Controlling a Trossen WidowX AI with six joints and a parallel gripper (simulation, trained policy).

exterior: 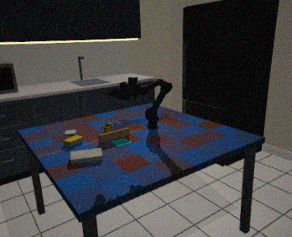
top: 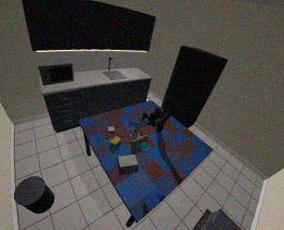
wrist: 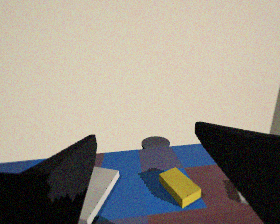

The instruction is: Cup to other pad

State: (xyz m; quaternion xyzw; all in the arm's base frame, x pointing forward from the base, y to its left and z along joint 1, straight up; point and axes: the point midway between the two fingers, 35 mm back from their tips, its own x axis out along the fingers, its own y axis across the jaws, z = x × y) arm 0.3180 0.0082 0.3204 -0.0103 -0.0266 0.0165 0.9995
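Wooden barrier [top: 139, 140] [exterior: 114, 135] stands between cup [top: 135, 133] [exterior: 108, 128] and teal pad [top: 144, 147] [exterior: 121, 142]; fingers open

Yellow Cup Stands Behind the Wooden Bar as the Gripper Hangs Above the Table

We see the small yellow cup [exterior: 108, 128] upright on the patchwork-topped table [exterior: 132, 163], behind a tan upright bar [exterior: 114, 137]. In front of that bar we find a flat teal pad [exterior: 121, 142]. To the left of the picture lie a yellow block [exterior: 73, 140] and, behind it, a small white piece [exterior: 70, 132]; nearer us sits a larger pale box [exterior: 86, 156]. The black arm [exterior: 160, 98] rises from the table and bends over toward the left, its gripper [exterior: 114, 95] raised in the air, apart from the cup, with its fingers spread. Behind, we make out a counter [exterior: 43, 91] with a sink [exterior: 89, 82] and a tall tap [exterior: 80, 68], and a tall dark cabinet [exterior: 227, 63].
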